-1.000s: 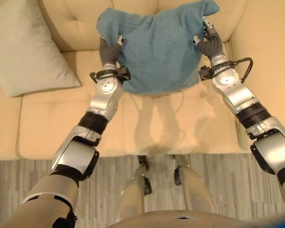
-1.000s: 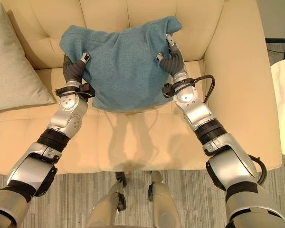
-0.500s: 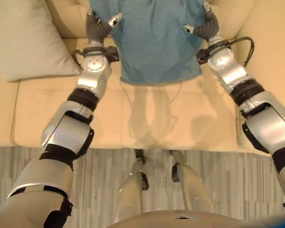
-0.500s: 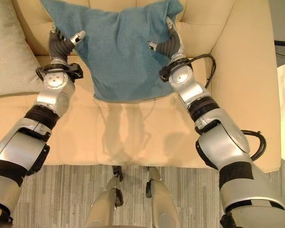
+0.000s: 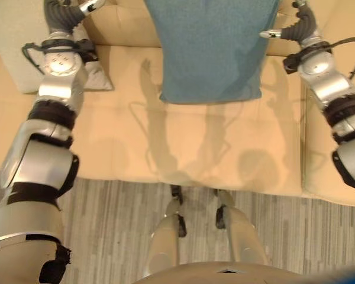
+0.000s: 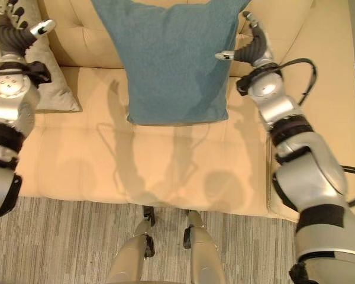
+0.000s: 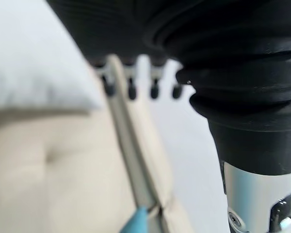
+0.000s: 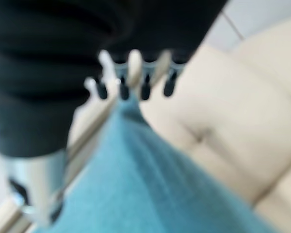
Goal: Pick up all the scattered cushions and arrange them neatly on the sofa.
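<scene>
I've let go: teal cushion (image 6: 174,59) now leans against sofa (image 6: 165,165) backrest, upper centre. Left hand (image 6: 15,29) and right hand (image 6: 248,47) both spread, empty. One placed.

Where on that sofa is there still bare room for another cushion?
The seat in front of the blue cushion is bare, out to the sofa's front edge. The gap between it and the beige cushion is narrower. The left hand crowds that corner.

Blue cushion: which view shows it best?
The right eye view: the blue cushion stands against the sofa backrest, its lower edge and both sides visible. The left eye view shows nearly as much. The right wrist view shows a close blur; the left wrist view a corner.
</scene>
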Available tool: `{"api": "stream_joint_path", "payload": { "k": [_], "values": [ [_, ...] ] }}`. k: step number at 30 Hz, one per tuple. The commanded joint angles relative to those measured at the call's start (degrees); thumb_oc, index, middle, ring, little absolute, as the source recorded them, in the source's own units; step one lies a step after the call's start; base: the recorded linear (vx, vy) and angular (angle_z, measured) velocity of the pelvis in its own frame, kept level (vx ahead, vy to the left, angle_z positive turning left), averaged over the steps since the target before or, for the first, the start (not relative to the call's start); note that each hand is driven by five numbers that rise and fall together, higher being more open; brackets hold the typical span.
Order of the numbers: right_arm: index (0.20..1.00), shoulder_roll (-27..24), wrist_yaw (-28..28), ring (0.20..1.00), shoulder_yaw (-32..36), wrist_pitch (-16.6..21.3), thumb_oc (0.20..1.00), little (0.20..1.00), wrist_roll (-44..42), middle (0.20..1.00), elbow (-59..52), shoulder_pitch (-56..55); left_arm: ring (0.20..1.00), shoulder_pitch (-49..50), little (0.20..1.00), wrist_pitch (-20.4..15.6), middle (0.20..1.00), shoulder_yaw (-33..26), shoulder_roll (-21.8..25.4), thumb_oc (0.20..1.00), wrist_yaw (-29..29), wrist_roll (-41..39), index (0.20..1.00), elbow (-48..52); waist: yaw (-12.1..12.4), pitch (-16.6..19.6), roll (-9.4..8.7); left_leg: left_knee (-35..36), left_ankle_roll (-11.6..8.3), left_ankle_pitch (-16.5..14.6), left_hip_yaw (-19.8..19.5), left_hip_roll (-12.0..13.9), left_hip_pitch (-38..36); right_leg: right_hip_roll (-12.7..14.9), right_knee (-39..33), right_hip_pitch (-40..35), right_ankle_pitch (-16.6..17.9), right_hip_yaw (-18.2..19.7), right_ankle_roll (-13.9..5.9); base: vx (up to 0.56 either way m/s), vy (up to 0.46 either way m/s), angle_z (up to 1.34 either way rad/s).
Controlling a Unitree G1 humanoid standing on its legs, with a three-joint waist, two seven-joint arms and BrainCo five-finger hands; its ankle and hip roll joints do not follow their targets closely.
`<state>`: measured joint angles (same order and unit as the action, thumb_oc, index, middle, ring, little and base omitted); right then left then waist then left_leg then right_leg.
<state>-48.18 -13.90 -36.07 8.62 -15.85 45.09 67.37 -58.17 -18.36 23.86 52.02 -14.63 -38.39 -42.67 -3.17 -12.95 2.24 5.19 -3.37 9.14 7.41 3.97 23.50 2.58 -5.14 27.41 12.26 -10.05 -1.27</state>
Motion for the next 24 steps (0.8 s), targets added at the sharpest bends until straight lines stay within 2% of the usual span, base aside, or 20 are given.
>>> {"api": "stream_joint_path", "payload": {
  "k": [1,2,5,9,12,13,14,17,19,22,23,24],
  "values": [
    [1.0,-1.6,0.92,1.0,4.29,4.81,1.0,1.0,1.15,1.0,-3.01,-4.12,1.0,5.17,1.0,-4.7,1.0,-5.09,-0.05,1.0,2.06,2.37,1.0,2.48,0.17,2.38,-1.17,-0.19,-4.38,-2.58,0.65,-1.71,-5.14,1.62,0.66,-4.22,-2.09,1.8,-7.5,0.05,0.021,0.03],
    [1.0,-4.09,1.92,1.0,6.63,4.95,1.0,1.0,1.77,1.0,-7.51,-9.29,1.0,10.7,1.0,-5.09,1.0,-8.13,0.52,1.0,3.11,2.38,1.0,6.47,0.12,2.48,-1.1,-0.19,-4.35,-3.07,0.77,-1.62,-6.2,1.51,0.7,-5.18,-2.57,1.92,-7.47,0.04,0.015,0.0],
    [1.0,-6.37,3.89,1.0,14.61,6.1,1.0,1.0,2.11,1.0,-15.25,-22.53,1.0,23.05,1.0,-5.36,1.0,-14.62,-0.96,1.0,4.58,2.64,1.0,13.28,-0.36,3.12,-1.1,-0.19,-4.14,-3.49,1.17,-1.73,-7.65,1.76,0.58,-6.67,-2.95,1.92,-7.33,0.06,0.003,-0.06],
    [1.0,-6.6,8.47,1.0,22.34,6.21,1.0,1.0,4.67,1.0,-22.4,-40.13,1.0,37.98,1.0,-4.03,1.0,-19.41,-7.43,1.0,9.66,1.12,1.0,18.99,-0.66,4.13,-1.42,-0.19,-4.08,-4.16,1.47,-1.65,-10.98,2.0,0.36,-10.4,-4.21,1.45,-7.17,0.09,-0.015,-0.02],
    [1.0,-2.2,10.24,1.0,27.91,6.99,1.0,1.0,6.27,1.0,-24.47,-52.6,1.0,48.51,1.0,-2.46,1.0,-20.53,-14.7,1.0,13.52,0.41,1.0,20.96,-1.07,5.03,-1.8,-0.19,-4.18,-4.51,1.68,-1.66,-13.57,2.1,0.14,-13.19,-4.98,0.76,-7.23,0.07,-0.016,0.06],
    [1.0,-2.19,10.24,1.0,28.11,6.93,1.0,1.0,6.33,1.0,-24.71,-52.99,1.0,48.69,1.0,-2.42,1.0,-20.46,-14.7,1.0,13.55,0.41,1.0,21.08,-1.0,5.07,-1.8,-0.19,-4.19,-4.55,1.67,-1.65,-13.7,2.09,0.14,-13.32,-5.02,0.75,-7.23,0.07,-0.02,0.06],
    [1.0,1.67,11.64,1.0,30.35,6.8,1.0,1.0,7.19,1.0,-24.15,-58.62,1.0,53.82,1.0,-1.44,1.0,-21.11,-18.28,1.0,14.79,1.64,1.0,20.49,-1.23,5.76,-1.88,-0.19,-4.19,-4.72,1.7,-1.6,-15.04,2.07,0.14,-14.67,-5.51,0.46,-7.23,0.05,-0.008,-0.04],
    [1.0,5.28,13.17,1.0,31.08,6.36,1.0,1.0,10.45,1.0,-23.99,-65.42,1.0,60.96,1.0,0.48,1.0,-21.3,-22.09,1.0,16.69,3.23,1.0,18.49,-1.41,6.56,-2.04,-0.19,-4.11,-4.89,1.91,-1.58,-17.15,1.88,0.14,-16.89,-6.12,0.17,-7.17,0.03,-0.01,-0.02],
    [1.0,11.29,14.95,1.0,27.9,5.18,1.0,1.0,13.51,1.0,-16.16,-69.6,1.0,66.06,1.0,3.25,1.0,-19.81,-26.94,1.0,17.68,8.41,1.0,8.05,-1.71,7.76,-2.25,-0.19,-3.92,-5.25,2.43,-1.63,-19.73,1.67,0.14,-19.29,-6.59,-0.01,-7.33,0.0,0.0,0.0],
    [1.0,14.35,15.12,1.0,25.14,4.36,1.0,1.0,15.42,1.0,-8.57,-70.1,1.0,67.05,1.0,4.24,1.0,-19.31,-29.31,1.0,17.31,12.18,1.0,-0.14,-1.67,8.45,-2.3,-0.19,-3.82,-5.31,2.51,-1.63,-21.03,1.5,0.14,-20.56,-6.7,0.08,-7.29,-0.02,-0.008,-0.02],
    [1.0,17.4,14.94,1.0,24.38,3.81,1.0,1.0,15.19,1.0,-2.06,-70.41,1.0,66.65,1.0,5.54,1.0,-19.18,-31.72,1.0,16.35,16.45,1.0,-9.08,-1.89,9.04,-2.38,-0.19,-3.76,-5.44,2.67,-1.59,-22.16,1.33,0.14,-21.63,-6.89,0.42,-7.26,-0.04,-0.021,-0.05],
    [1.0,17.85,14.71,1.0,23.85,3.81,1.0,1.0,15.89,1.0,-0.22,-70.3,1.0,66.58,1.0,5.17,1.0,-19.12,-32.04,1.0,16.19,17.27,1.0,-10.39,-1.89,9.17,-2.38,-0.19,-3.75,-5.57,2.79,-1.52,-22.54,1.26,0.14,-21.96,-7.07,0.52,-7.23,-0.05,-0.027,-0.07]
  ]
}}
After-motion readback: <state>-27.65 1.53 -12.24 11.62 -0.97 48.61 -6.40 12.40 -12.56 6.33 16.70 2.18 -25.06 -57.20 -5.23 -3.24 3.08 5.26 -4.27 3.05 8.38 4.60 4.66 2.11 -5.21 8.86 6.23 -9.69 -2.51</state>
